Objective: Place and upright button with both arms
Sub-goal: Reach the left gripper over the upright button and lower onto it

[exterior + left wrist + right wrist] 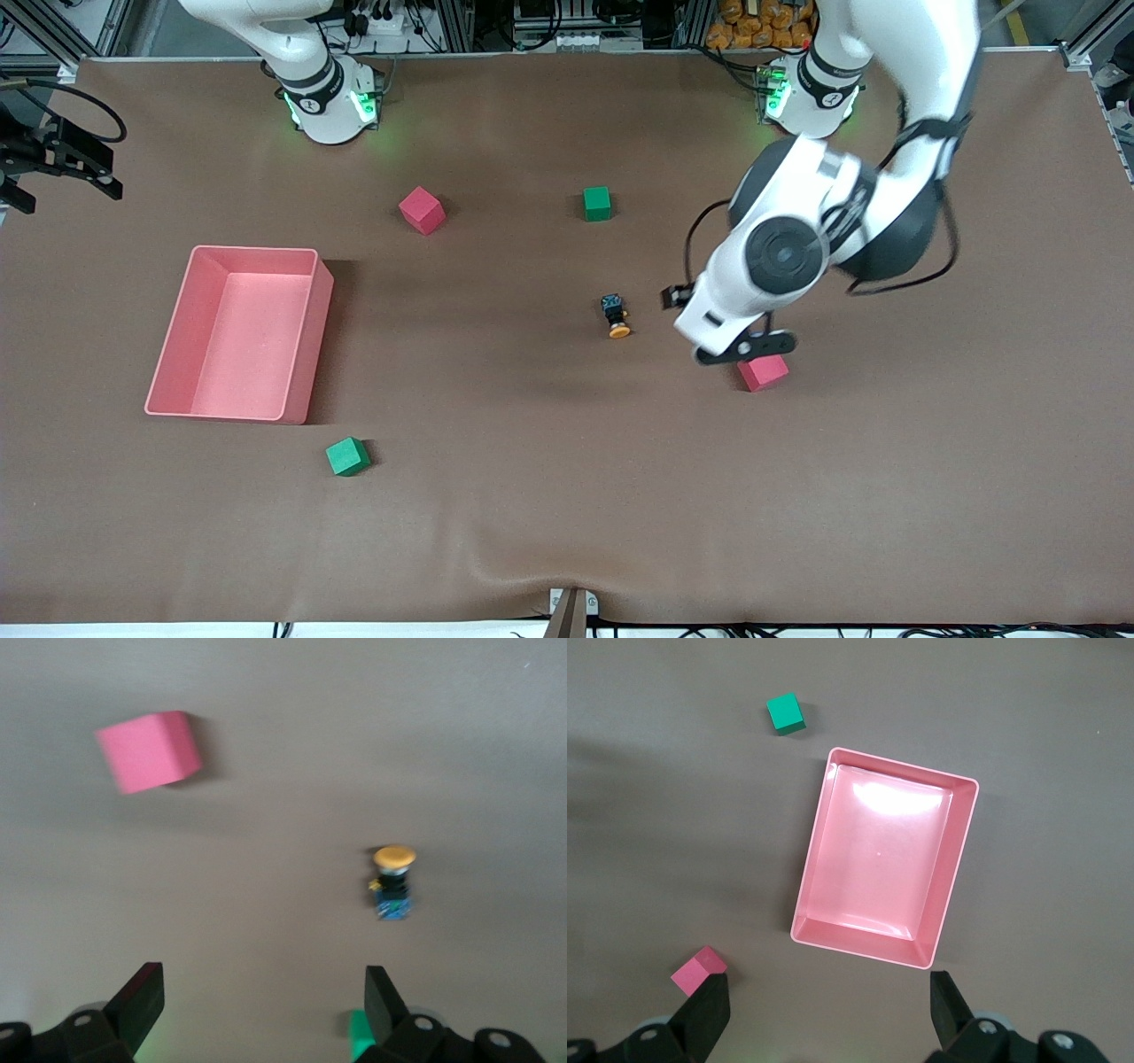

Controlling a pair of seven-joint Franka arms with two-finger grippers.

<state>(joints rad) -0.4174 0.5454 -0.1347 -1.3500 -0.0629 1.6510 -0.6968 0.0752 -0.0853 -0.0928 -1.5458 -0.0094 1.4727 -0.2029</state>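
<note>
Button point(615, 317) lies on its side on the worktop, clear of the left end effector point(742, 347) toward the right arm's end — long axis running cap-nearer-camera. Left end effector spread wide, empty, nearest; right end effector point(824, 1014) wide too, waiting over the pink bin point(959, 846).

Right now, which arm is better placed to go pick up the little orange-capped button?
Left. Its open pincer hangs over the table beside the lying button, near a red cube. The right pincer, also open, waits up over the pink tray.
</note>
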